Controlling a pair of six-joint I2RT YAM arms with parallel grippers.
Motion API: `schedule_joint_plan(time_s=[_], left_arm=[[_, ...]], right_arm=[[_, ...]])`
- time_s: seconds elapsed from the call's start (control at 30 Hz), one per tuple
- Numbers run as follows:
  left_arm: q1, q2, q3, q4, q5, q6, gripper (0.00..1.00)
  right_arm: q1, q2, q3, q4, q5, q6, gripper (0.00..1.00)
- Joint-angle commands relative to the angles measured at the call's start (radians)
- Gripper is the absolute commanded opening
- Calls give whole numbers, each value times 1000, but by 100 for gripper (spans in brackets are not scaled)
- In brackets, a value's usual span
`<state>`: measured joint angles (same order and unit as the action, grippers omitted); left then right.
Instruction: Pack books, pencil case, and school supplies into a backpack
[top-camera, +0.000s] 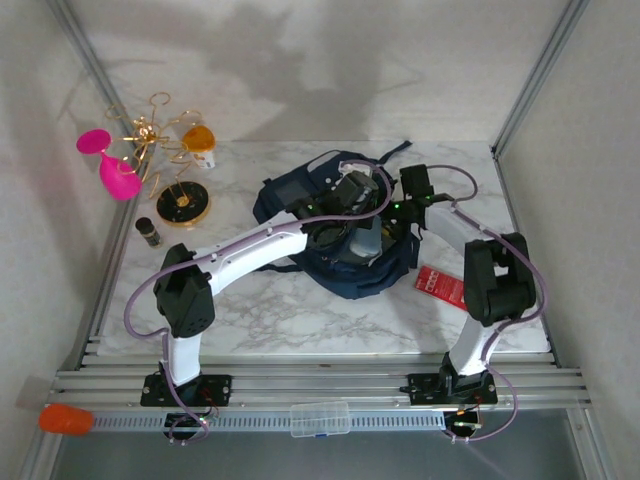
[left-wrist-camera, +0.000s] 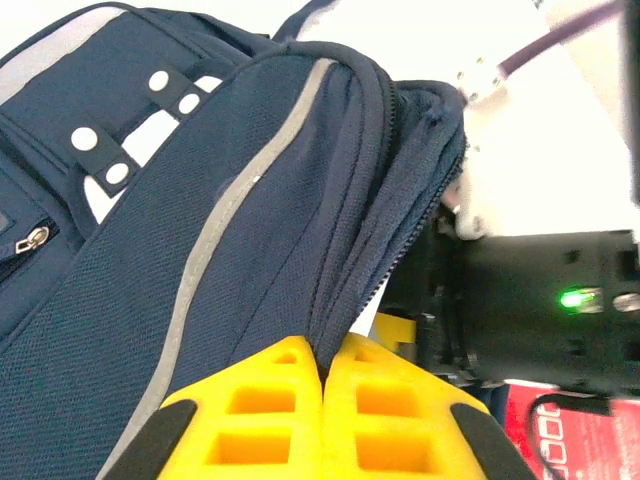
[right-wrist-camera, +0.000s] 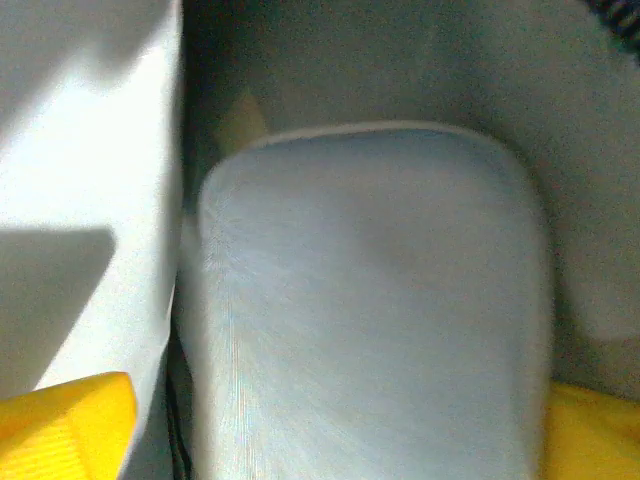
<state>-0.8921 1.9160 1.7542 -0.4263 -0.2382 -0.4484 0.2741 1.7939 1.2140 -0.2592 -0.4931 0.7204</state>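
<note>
The navy backpack (top-camera: 300, 195) lies in the middle of the table with its mouth toward the right. My left gripper (left-wrist-camera: 328, 365) is shut on the edge of the backpack (left-wrist-camera: 230, 250) by the zipper, the fabric pinched between its yellow fingers (left-wrist-camera: 260, 410). My right gripper (right-wrist-camera: 340, 440) is open around the pale grey-blue pencil case (right-wrist-camera: 370, 300) at the backpack's opening, where the pencil case (top-camera: 366, 240) pokes into the mouth. The red packet (top-camera: 440, 283) lies flat to the right of the bag and shows as a red corner (left-wrist-camera: 570, 430). The books are hidden.
At the back left stand a pink goblet (top-camera: 112, 165), a gold wire stand (top-camera: 155, 130), an orange bottle (top-camera: 200, 143), a black disc (top-camera: 183, 204) and a small dark bottle (top-camera: 149, 231). A clear plastic box (top-camera: 320, 419) and an orange object (top-camera: 66, 419) sit at the front rail.
</note>
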Motion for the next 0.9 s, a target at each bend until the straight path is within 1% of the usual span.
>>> schedule_joint_plan(time_s=[0.0,0.1,0.13,0.17,0.23,0.27,0.33,0.37,0.4,0.43,0.47,0.53,0.6,0.63,0.7,0.77,0.8,0.83,0.87], left_arm=[[9,-52,53,53,-43,-111,0],[16,-64,34,80,-26,-111,0],[19,-61,36,78,-16,-109,0],[21,-60,39,70,-12,-110,0],[20,-61,36,67,-8,-109,0],[21,-61,34,67,-2,-110,0],[21,-58,39,66,10,-110,0],[21,-57,40,62,13,-111,0],[21,-57,41,61,15,-114,0],[21,-57,41,60,20,-120,0],[21,-58,41,61,23,-127,0],[19,-60,39,62,30,-156,0],[15,-63,35,70,40,-190,0],[13,-62,33,81,53,-202,0],[11,-52,35,92,50,-216,0],[19,-38,42,80,22,-230,0],[27,-33,46,69,15,-240,0],[34,-34,43,68,16,-244,0],[40,-36,34,77,20,-246,0]], right_arm=[[11,-49,-33,135,-48,76,99],[0,-89,-70,91,-89,27,99],[-7,-113,-107,105,-94,31,97],[-16,-140,-155,138,-104,42,93],[-21,-160,-212,160,-102,45,82],[-21,-153,-220,144,-106,31,77],[-15,-136,-234,136,-121,26,69],[-8,-132,-242,148,-119,31,63],[3,-131,-250,166,-109,43,55],[13,-124,-257,206,-113,67,45],[20,-115,-257,248,-120,95,39],[34,-88,-247,373,-115,182,33],[52,-53,-222,462,-40,258,26],[68,-31,-220,540,-11,311,22],[108,10,-217,683,16,389,28],[132,25,-187,678,83,395,28],[132,8,-213,701,109,419,30],[123,-19,-259,755,117,433,34],[113,-58,-313,796,121,428,41]])
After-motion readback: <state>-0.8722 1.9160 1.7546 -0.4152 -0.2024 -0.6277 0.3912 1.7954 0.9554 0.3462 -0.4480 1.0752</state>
